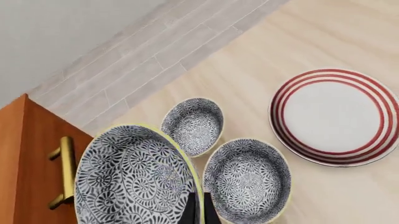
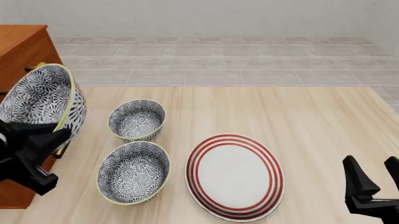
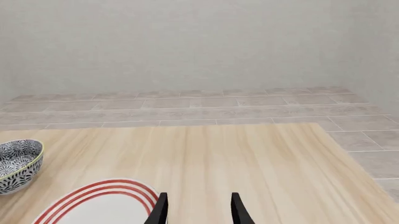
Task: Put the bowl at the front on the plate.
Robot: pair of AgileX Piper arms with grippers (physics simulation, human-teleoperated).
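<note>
The bowl (image 2: pixel 40 100), blue-grey floral with a yellow-green rim, hangs tilted in the air over the table's left edge. My left gripper (image 2: pixel 59 136) is shut on its rim. In the left wrist view the bowl (image 1: pixel 134 179) fills the near part of the picture and the fingers (image 1: pixel 199 211) pinch its rim. The plate (image 2: pixel 236 175), white with red rings, lies flat on the table at front centre, to the right of the held bowl; it also shows as the plate (image 1: pixel 337 116). My right gripper (image 2: pixel 374 176) stands open and empty to the right of the plate.
Two look-alike bowls sit on the table left of the plate: a nearer bowl (image 2: pixel 133 171) and a farther bowl (image 2: pixel 137 120). An orange cabinet (image 2: pixel 18 46) with a brass handle (image 1: pixel 65 170) stands at the left edge. Grey tiled floor lies beyond the table.
</note>
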